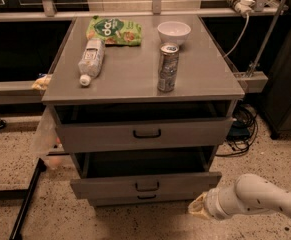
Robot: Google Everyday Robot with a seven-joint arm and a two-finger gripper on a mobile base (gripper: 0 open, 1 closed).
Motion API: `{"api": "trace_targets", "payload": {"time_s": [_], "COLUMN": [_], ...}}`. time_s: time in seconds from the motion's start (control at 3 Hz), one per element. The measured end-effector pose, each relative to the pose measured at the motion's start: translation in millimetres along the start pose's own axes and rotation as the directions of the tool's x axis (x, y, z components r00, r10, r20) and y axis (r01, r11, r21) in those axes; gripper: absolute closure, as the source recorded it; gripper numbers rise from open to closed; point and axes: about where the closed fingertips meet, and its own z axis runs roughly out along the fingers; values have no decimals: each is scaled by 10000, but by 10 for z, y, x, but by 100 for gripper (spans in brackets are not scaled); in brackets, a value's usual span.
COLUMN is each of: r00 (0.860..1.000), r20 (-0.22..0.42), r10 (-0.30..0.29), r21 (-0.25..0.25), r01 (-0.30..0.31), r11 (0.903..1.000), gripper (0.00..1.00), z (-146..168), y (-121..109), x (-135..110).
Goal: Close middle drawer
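Note:
The middle drawer [135,186] is grey and shallow, second of three in the grey cabinet [225,91]. It stands pulled out, its dark inside showing above its low front and small dark pull [146,186]. My gripper [197,207] is at the end of the white arm [255,200], low on the right. It sits just below and in front of the drawer's right front corner. I cannot tell whether it touches the drawer.
The top drawer [145,134] with a bolder black handle also stands slightly out. The lowest drawer [146,198] is in. On the cabinet top lie a plastic bottle [91,60], a green snack bag [114,31], a white bowl [174,32] and a can [168,67]. Cables [240,129] lie at the right.

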Motion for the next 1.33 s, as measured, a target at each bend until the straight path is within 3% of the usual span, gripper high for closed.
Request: {"api": "trace_targets", "payload": {"time_s": [0.33,0.67,1.0,1.33], "r00": [9978,9859,9655,9493], "r20": [72,505,815,1006], "r10": [-656,-1596,-2472,-2979], "r21": [507,1184,1864,2395], "r01": [651,1527,2289,2675], "r11": [9966,9812,9555,9333], "gripper": [100,100,100,100], "z": [72,191,284,391], "y": [-52,-186,-370,-595], "x": [19,2,-39,-73]}}
